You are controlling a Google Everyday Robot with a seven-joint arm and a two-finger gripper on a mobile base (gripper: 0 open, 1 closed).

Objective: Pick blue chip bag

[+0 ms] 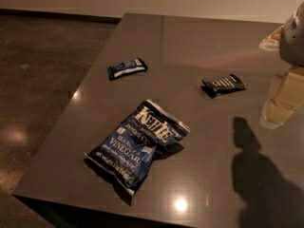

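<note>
The blue chip bag [137, 144] is large, crinkled and dark blue with white "Kettle" and "VINEGAR" lettering. It lies flat near the front left of the dark table [199, 46]. My gripper [293, 34] shows as a grey shape with two open, pale orange fingers at the upper right edge of the view, high above the table's right side and far from the bag. Its shadow falls on the table at the front right.
A small blue-and-white bar wrapper [127, 68] lies behind the bag to the left. A small black bar wrapper with white stripes [223, 84] lies to the right of the middle. The table's left and front edges drop to a dark floor [42, 80].
</note>
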